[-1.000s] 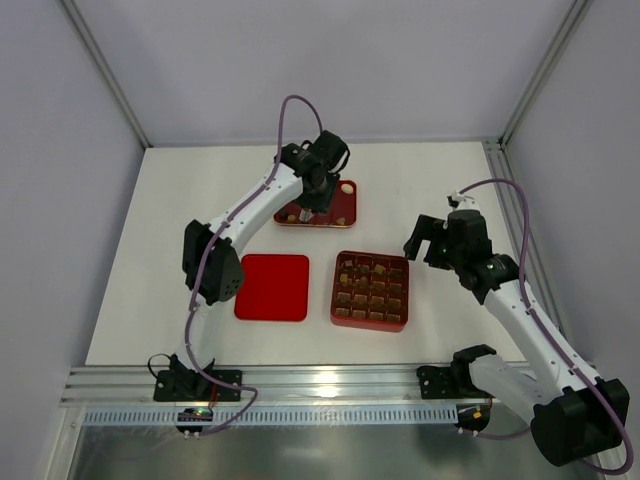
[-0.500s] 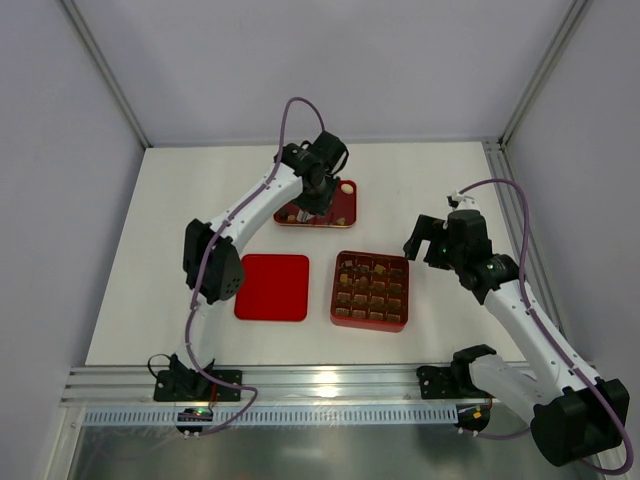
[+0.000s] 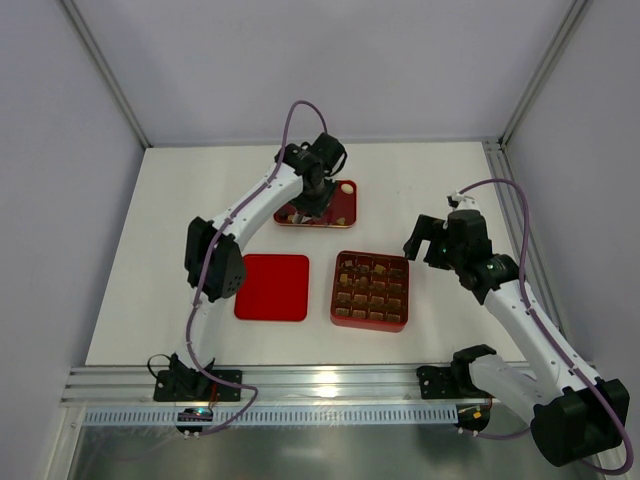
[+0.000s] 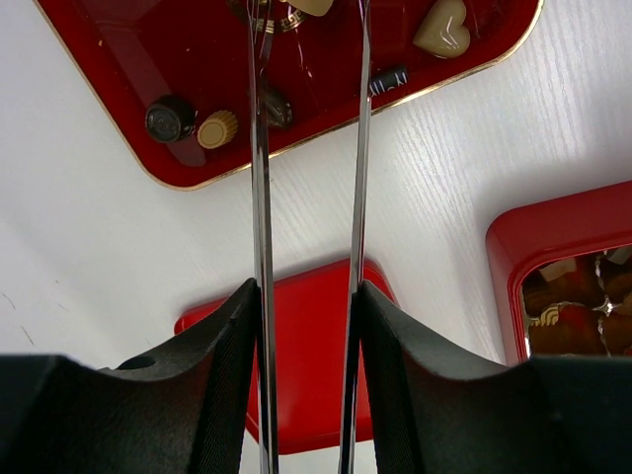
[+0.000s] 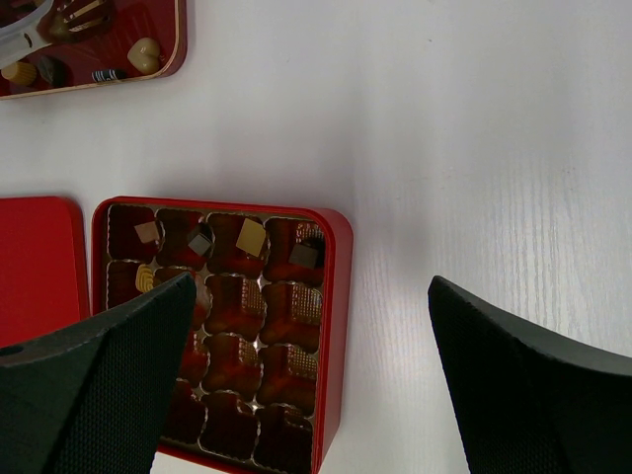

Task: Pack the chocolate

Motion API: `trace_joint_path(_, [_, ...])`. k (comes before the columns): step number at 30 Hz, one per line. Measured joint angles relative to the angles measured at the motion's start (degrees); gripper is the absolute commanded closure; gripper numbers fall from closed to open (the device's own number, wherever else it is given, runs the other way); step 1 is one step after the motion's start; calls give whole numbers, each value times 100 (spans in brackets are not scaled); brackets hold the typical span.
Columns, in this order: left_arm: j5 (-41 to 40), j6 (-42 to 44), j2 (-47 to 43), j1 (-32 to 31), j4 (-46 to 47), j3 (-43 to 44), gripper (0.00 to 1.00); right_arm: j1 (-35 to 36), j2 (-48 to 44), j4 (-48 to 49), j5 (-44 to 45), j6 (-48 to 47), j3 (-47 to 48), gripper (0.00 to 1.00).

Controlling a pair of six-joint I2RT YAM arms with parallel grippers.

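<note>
Loose chocolate pieces lie in a shallow red tray [image 3: 341, 211] at the back: a dark round one [image 4: 170, 118], a tan one [image 4: 217, 128] and a cream heart [image 4: 441, 30]. My left gripper [image 3: 314, 172] is over this tray, shut on thin metal tongs [image 4: 259, 197] whose tips reach down among the pieces. I cannot tell whether the tips hold a piece. The red gridded box [image 3: 370, 290] holds a few pieces in its far rows, such as a tan square [image 5: 251, 237]. My right gripper [image 3: 420, 240] is open and empty, just right of the box.
The flat red lid [image 3: 272, 287] lies left of the box, and also shows in the left wrist view [image 4: 306, 346]. White tabletop surrounds all three. Frame posts stand at the back corners, and a metal rail runs along the near edge.
My left gripper with the tongs has shifted slightly over the tray. The right arm has not moved.
</note>
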Motion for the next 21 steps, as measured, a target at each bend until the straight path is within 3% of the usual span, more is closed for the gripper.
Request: trace_joint_path(21, [101,-140,85,26,0,-94,66,0,0,0,0,0,0,0])
